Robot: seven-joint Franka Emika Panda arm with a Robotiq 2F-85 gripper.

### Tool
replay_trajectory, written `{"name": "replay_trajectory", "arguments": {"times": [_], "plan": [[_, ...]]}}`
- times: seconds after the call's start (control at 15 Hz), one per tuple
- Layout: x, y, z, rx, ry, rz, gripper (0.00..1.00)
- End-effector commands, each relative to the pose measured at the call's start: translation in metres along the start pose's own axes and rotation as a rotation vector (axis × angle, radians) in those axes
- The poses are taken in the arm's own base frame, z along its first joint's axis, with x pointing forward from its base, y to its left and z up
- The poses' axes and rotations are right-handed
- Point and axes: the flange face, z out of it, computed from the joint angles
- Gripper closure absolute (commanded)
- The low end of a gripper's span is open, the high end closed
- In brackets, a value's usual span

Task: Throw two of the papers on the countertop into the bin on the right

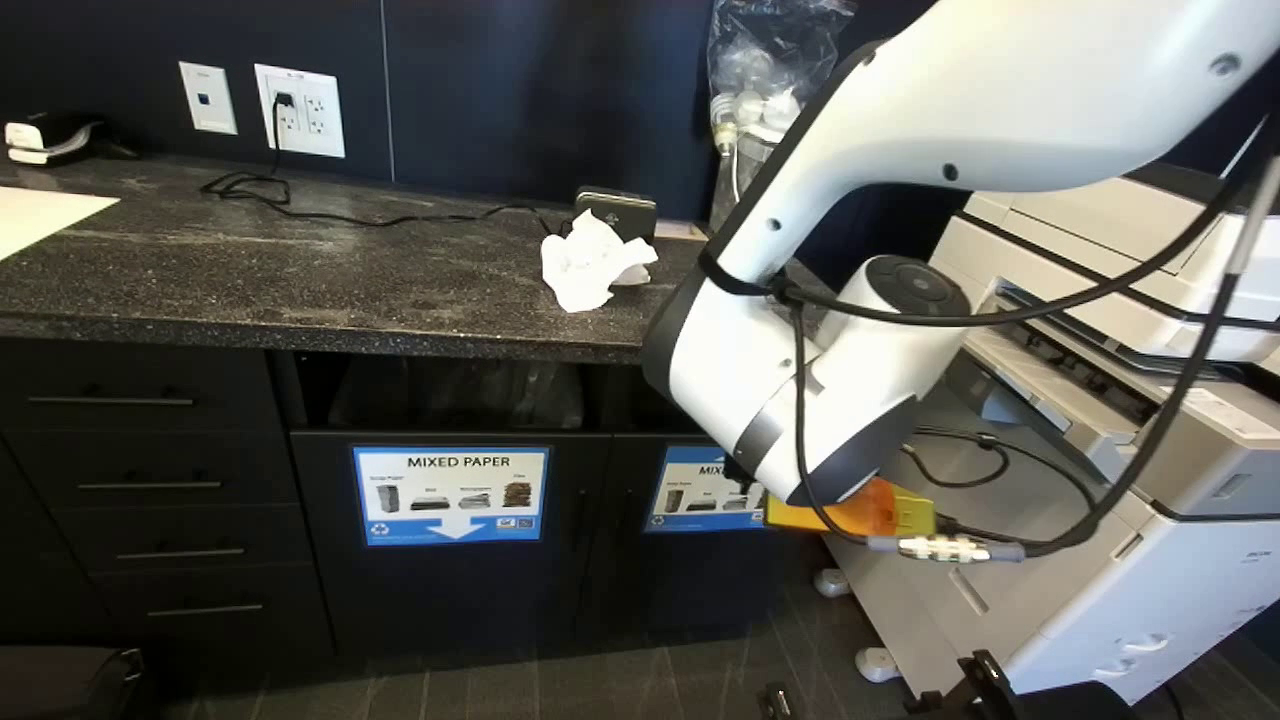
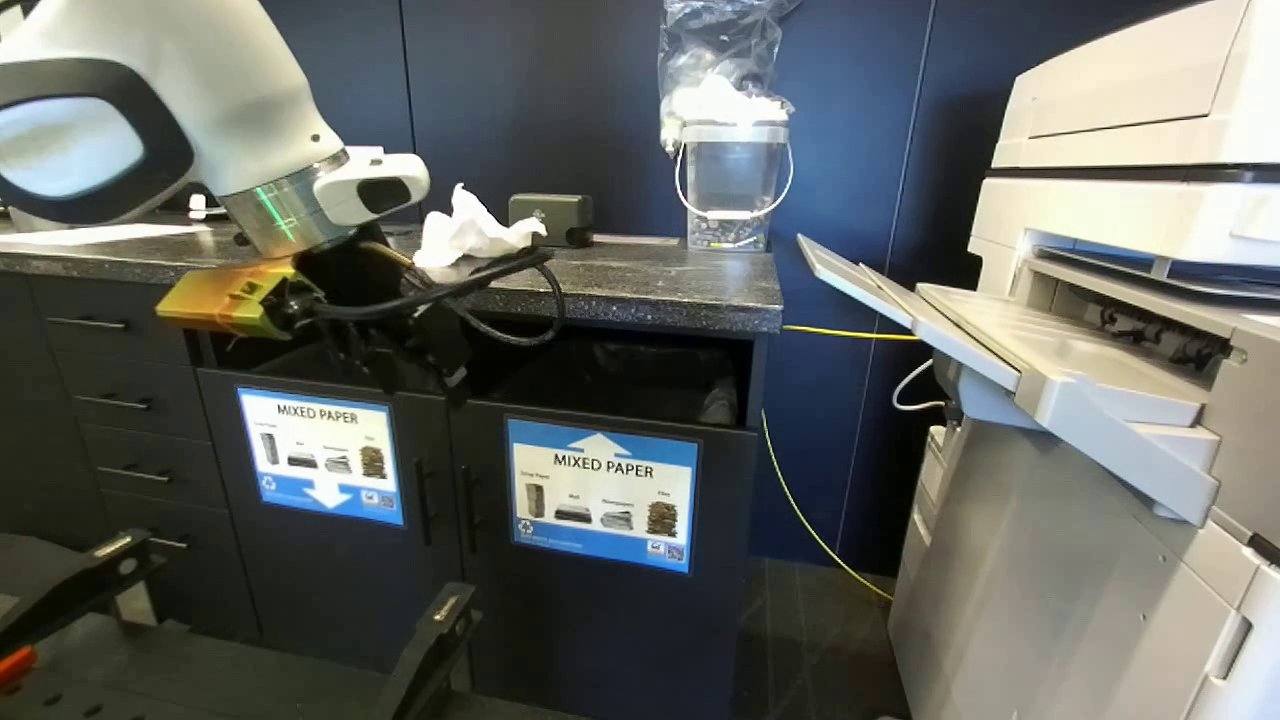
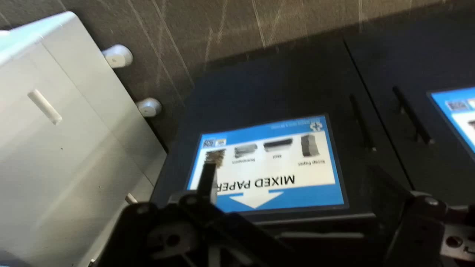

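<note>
Paper wad (image 1: 590, 262): white and wrinkled, resting on the countertop (image 1: 380, 265) just in front of a dark box (image 2: 550, 215); whether it is one wad or two bunched together, I can't tell from where I stand.
Bin (image 2: 600, 640): the right-hand compartment, its sign (image 2: 603, 495) reading MIXED PAPER with an arrow pointing up to the slot (image 2: 620, 380); it's dark in there, and I can make out no paper.
Left-hand compartment (image 2: 330, 570): also marked MIXED PAPER, but not the one asked for, by my reading.
Gripper (image 3: 293, 174): low, near the bin; whether it is right over the slot or short of it, I can't settle.
Fingers (image 3: 207, 180): wide apart, with nothing between them.
Throws done: none I'd swear to; an empty gripper at the bin could mean one is in, but nothing visible proves it.
Throws left: at least one, I'd guess, since paper lies on the countertop; that wad needs picking up, carrying across and letting go over the slot.
</note>
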Motion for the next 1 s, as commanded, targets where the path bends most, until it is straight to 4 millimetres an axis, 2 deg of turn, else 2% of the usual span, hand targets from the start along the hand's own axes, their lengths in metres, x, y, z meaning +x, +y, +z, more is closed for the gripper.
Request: {"name": "replay_trajectory", "arguments": {"times": [0.0, 0.07, 0.13, 0.2, 0.4, 0.47, 0.93], "plan": [[-0.054, 0.046, -0.025, -0.086, -0.093, -0.106, 0.00], [-0.064, 0.055, -0.032, -0.105, -0.112, -0.124, 0.00], [-0.065, 0.044, -0.026, -0.127, -0.134, -0.146, 0.00], [-0.074, 0.050, -0.034, -0.148, -0.153, -0.168, 0.00], [-0.081, 0.053, -0.062, -0.174, -0.173, -0.197, 0.00], [-0.086, 0.049, -0.039, -0.171, -0.187, -0.179, 0.00], [-0.088, 0.050, -0.039, -0.169, -0.197, -0.180, 0.00]]}}
